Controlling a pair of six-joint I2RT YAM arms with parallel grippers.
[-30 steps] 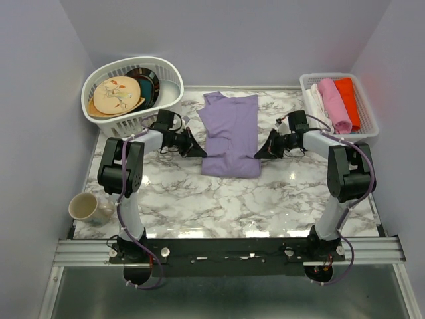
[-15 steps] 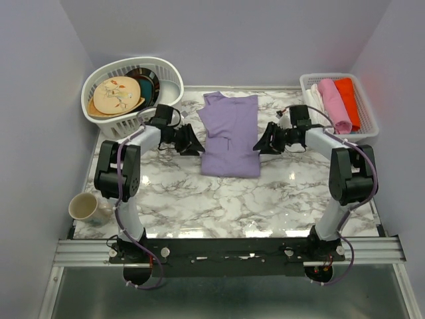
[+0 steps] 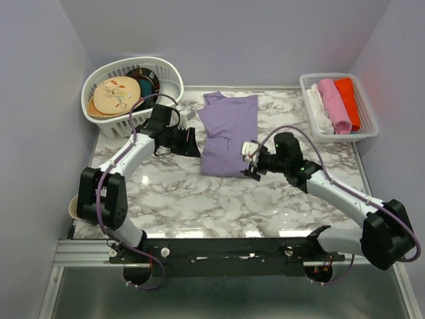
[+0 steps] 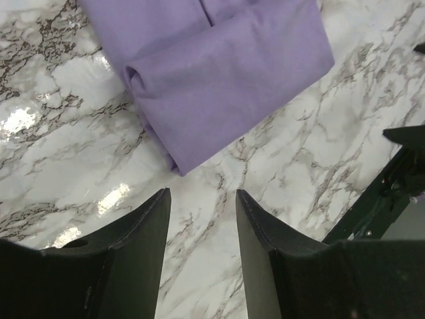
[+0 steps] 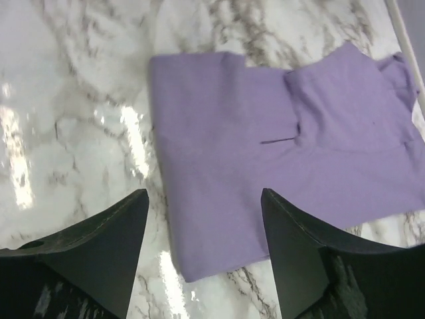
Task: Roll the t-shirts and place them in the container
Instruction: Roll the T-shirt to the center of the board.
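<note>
A lavender t-shirt [image 3: 230, 133] lies folded into a long strip at the middle back of the marble table. My left gripper [image 3: 191, 143] stands open just left of the strip, apart from it. In the left wrist view its fingers [image 4: 201, 196] hover over bare marble, with the t-shirt [image 4: 219, 73] beyond the tips. My right gripper [image 3: 250, 165] stands open at the shirt's near right corner. In the right wrist view its fingers [image 5: 206, 196] straddle that corner of the t-shirt [image 5: 279, 166] from above, with nothing held.
A white laundry basket [image 3: 123, 126] holding patterned plates sits at the back left. A low white basket [image 3: 368, 133] at the back right holds rolled pink [image 3: 334, 106], orange [image 3: 348, 100] and white cloths. A mug [image 3: 83, 207] stands at the near left edge beside my left arm.
Both grippers went from shut at the shirt's sides to open, letting go. The right arm swung toward the near right corner of the shirt. The left gripper drew slightly back to the left.
</note>
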